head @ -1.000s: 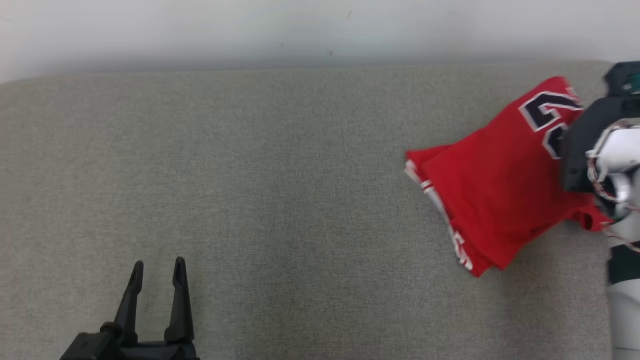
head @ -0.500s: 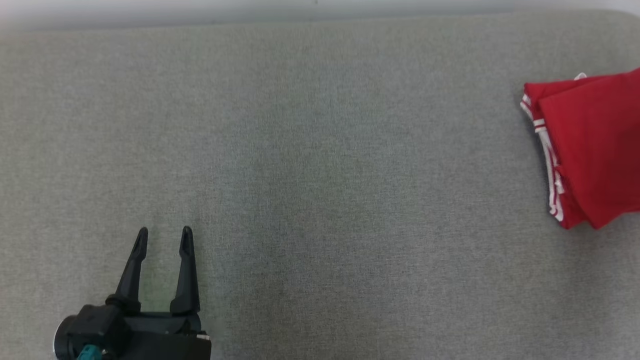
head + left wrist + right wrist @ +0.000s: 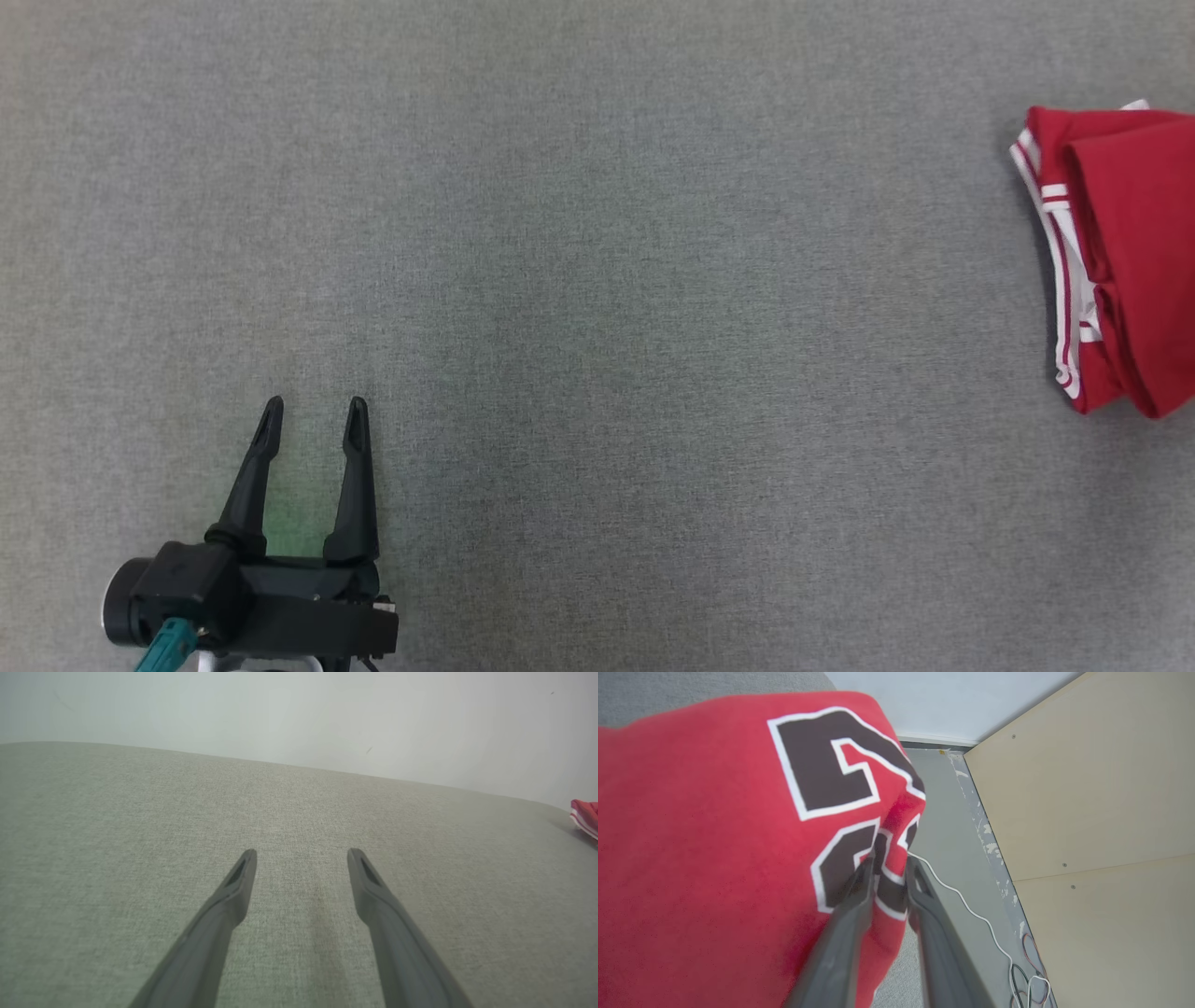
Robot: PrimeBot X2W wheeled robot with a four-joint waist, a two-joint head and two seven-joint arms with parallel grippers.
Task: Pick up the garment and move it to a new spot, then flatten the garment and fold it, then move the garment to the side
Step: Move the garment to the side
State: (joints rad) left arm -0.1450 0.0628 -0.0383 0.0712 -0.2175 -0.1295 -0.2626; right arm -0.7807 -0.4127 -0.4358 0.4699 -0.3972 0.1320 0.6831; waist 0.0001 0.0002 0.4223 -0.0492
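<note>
The garment [image 3: 1130, 261] is a red jersey with white trim, lying folded at the right edge of the head view on the grey padded surface [image 3: 607, 280]. In the right wrist view the garment [image 3: 714, 835] shows large black numerals. My right gripper [image 3: 889, 858] has its fingers a little apart, with a fold of the numeral cloth between them. Whether they still pinch the cloth is unclear. My left gripper [image 3: 313, 403] stands open and empty at the lower left, far from the jersey. From the left wrist view, the left gripper [image 3: 301, 851] hovers over bare surface and a corner of the garment [image 3: 586, 814] shows far right.
Beyond the surface's right end the floor [image 3: 952, 826] drops away, with a white cable [image 3: 971, 910] trailing across it. A beige panel [image 3: 1087, 788] stands there. A pale wall [image 3: 299, 714] rises behind the surface.
The head camera has tilted down, so the wall has left its picture and the jersey sits at the right edge. The right arm has left that view. The left gripper stays open.
</note>
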